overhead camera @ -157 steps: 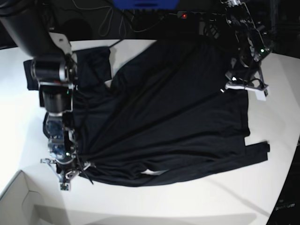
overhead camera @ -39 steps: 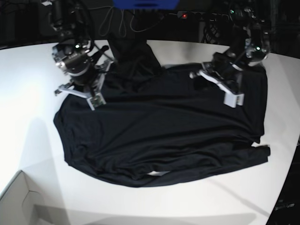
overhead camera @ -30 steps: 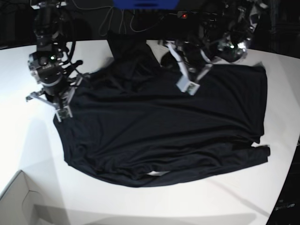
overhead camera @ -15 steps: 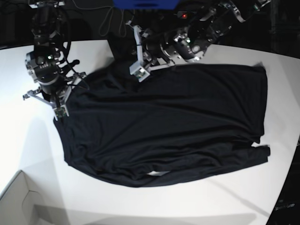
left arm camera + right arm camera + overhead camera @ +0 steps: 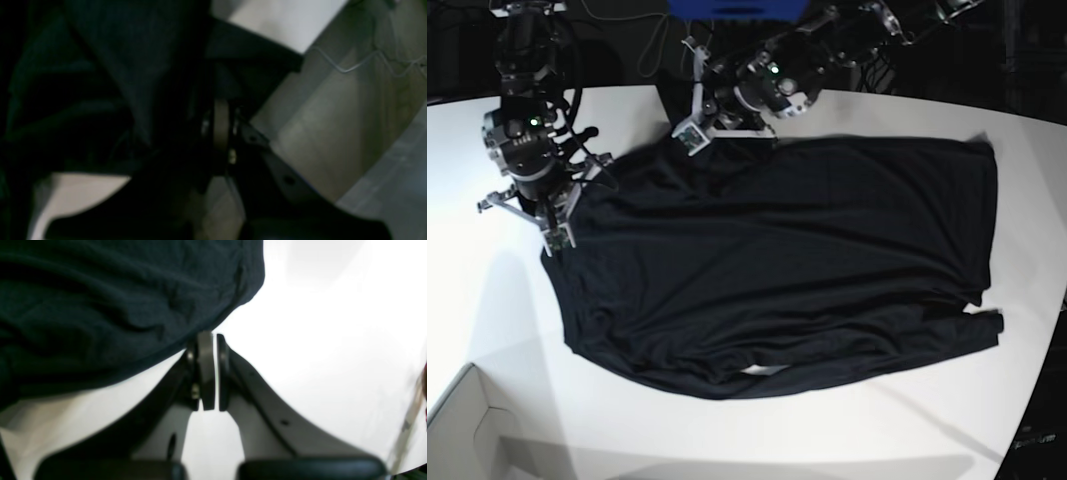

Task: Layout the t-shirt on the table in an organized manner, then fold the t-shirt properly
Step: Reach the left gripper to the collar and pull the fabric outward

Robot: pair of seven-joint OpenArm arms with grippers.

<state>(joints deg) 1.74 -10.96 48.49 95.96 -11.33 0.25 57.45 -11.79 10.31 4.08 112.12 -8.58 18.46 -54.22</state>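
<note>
Left gripper [image 5: 689, 137] moved further left along shirt [image 5: 787, 260] top edge vs half sec ago, jaws together on fabric. Right gripper [image 5: 557, 240] shut and empty near shirt edge. Shirt lay spread on table [image 5: 487, 300].

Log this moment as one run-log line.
stage: laying out | t-shirt: spread on table, creased | left gripper: shut at top edge | right gripper: shut at corner
</note>
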